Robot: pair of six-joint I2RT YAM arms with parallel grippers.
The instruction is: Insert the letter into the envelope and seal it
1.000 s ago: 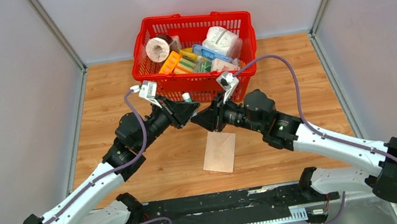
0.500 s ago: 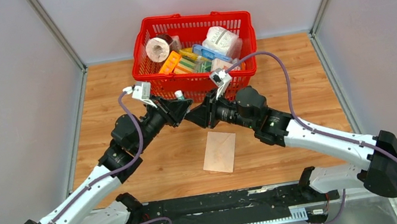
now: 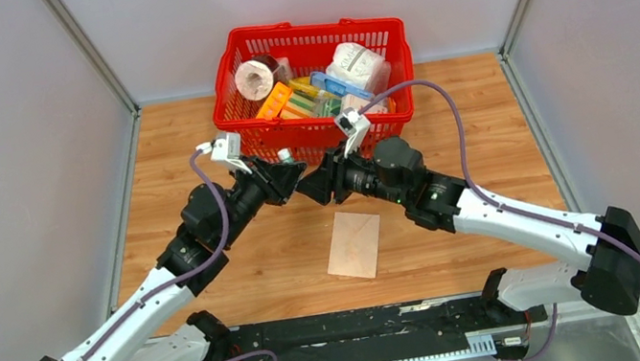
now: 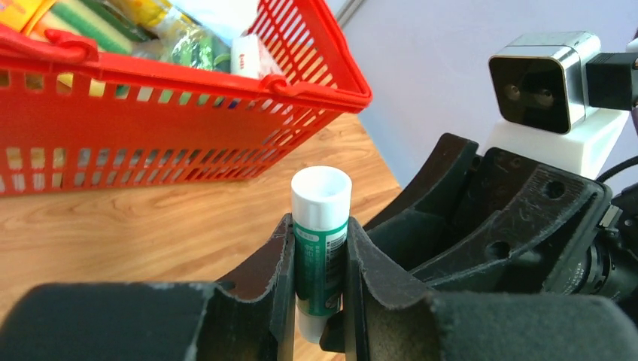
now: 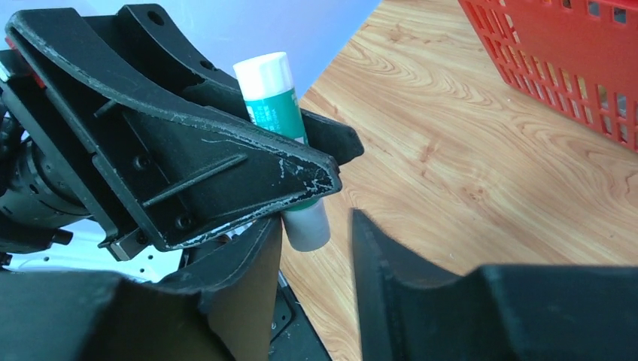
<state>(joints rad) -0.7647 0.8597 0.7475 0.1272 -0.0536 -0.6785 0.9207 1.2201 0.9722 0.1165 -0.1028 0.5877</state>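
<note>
The tan envelope [image 3: 353, 244] lies flat on the wooden table, below both grippers and apart from them. The whitish letter is not in view. My left gripper [image 3: 293, 169] is shut on an upright green and white glue stick [image 4: 321, 248], held above the table in front of the basket. The stick's white cap points up. My right gripper [image 5: 316, 226] is open, tip to tip with the left one. Its jaws stand on either side of the white lower end of the glue stick [image 5: 307, 226], and I see no contact.
A red basket [image 3: 311, 25] full of groceries stands at the back of the table, just behind both grippers. Its front wall [image 4: 150, 128] is close to the left gripper. Grey walls bound the table left and right.
Both grippers have moved a little up and left, toward the basket. The right arm has reached further in, opening its jaws to let go of the bottom of the glue stick.
</note>
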